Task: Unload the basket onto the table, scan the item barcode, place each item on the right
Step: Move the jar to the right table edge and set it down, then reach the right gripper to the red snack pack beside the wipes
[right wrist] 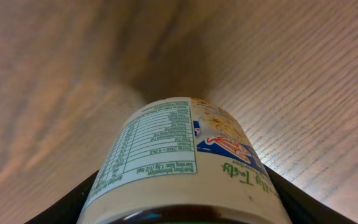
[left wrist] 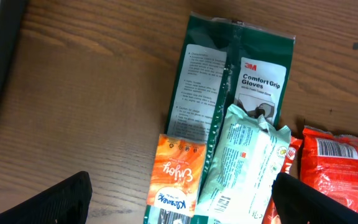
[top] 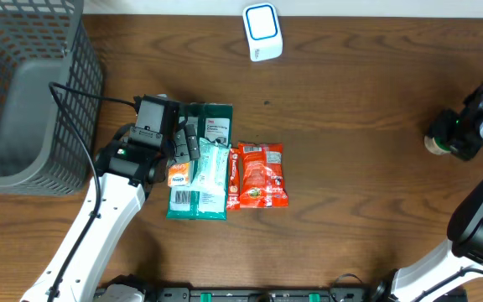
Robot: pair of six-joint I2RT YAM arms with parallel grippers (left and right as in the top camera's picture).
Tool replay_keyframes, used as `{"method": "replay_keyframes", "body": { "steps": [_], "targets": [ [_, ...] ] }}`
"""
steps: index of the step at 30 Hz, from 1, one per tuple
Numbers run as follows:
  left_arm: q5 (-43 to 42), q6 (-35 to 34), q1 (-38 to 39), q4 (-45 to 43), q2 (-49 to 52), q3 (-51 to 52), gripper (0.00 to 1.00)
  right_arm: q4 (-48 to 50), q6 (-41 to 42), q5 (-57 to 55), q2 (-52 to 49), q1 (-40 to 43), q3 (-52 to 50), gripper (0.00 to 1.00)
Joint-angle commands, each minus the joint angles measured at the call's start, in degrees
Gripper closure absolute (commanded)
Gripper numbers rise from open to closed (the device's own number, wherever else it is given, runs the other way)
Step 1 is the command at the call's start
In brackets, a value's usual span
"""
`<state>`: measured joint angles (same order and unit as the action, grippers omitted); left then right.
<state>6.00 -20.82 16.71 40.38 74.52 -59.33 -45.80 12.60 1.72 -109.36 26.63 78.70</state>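
**Overhead.** The left tool (top: pixel 189 144), spread, hovers over a heap of packets (top: pixel 216 164). The right tool (top: pixel 443 138) grips a jar (top: pixel 433 145) at the right side of the counter (top: pixel 350 184), well apart from the scanner (top: pixel 262 32).

**Left wrist.** The tool stands wide above the gloves pack (left wrist: pixel 253 81), touching nothing.

**Right wrist.** The jar, pinched on both sides, shows its nutrition label. No barcode is visible.

**Risk.** Presented on this face, the code may miss the scanner, and the smooth round wall may slip.

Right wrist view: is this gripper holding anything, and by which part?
Yes: the right gripper clamps a labelled container, one finger on each side of its round body. The left gripper holds nothing.
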Motion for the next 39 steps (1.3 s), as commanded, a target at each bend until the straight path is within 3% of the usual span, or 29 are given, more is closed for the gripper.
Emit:
{"method": "replay_keyframes", "body": {
  "steps": [1, 6, 8, 9, 17, 24, 27, 34, 39],
  "targets": [
    [0.70, -0.33, -0.02, -0.02, -0.02, -0.90, 0.07, 2.47, 0.66, 0.59, 0.26, 0.39, -1.88, 0.63],
    [0.70, -0.33, -0.02, -0.02, -0.02, -0.90, 0.07, 3.02, 0.61, 3.06, 0.26, 0.33, -2.01, 0.36],
    [0.72, -0.33, -0.02, -0.02, -0.02, -0.90, 0.07, 2.99, 0.61, 3.08, 0.26, 0.33, -2.01, 0.04],
    [0.70, -0.33, -0.02, -0.04, -0.02, -0.90, 0.07, 2.95, 0.61, 3.13, 0.26, 0.39, -1.99, 0.01],
    [0.72, -0.33, -0.02, -0.04, -0.02, -0.90, 0.07, -2.21, 0.59, 3.32, 0.39, 0.46, 1.18, 0.01],
    [0.70, -0.33, -0.02, -0.07, -0.02, -0.90, 0.07, -21.35, 0.39, 3.93, 1.92, -0.37, 19.06, 0.01],
    [0.70, -0.33, -0.02, -0.24, -0.02, -0.90, 0.07, -27.69, -1.95, 10.40, 2.01, -1.60, 24.22, 0.01],
    [0.70, -0.33, -0.02, -0.24, -0.02, -0.90, 0.07, -33.11, -4.63, 19.74, 1.99, -7.06, 24.63, 0.01],
    [0.70, -0.33, -0.02, -0.24, -0.02, -0.90, 0.07, -32.54, -4.57, 24.50, 1.97, -15.67, 23.37, 0.01]
  ]
}}
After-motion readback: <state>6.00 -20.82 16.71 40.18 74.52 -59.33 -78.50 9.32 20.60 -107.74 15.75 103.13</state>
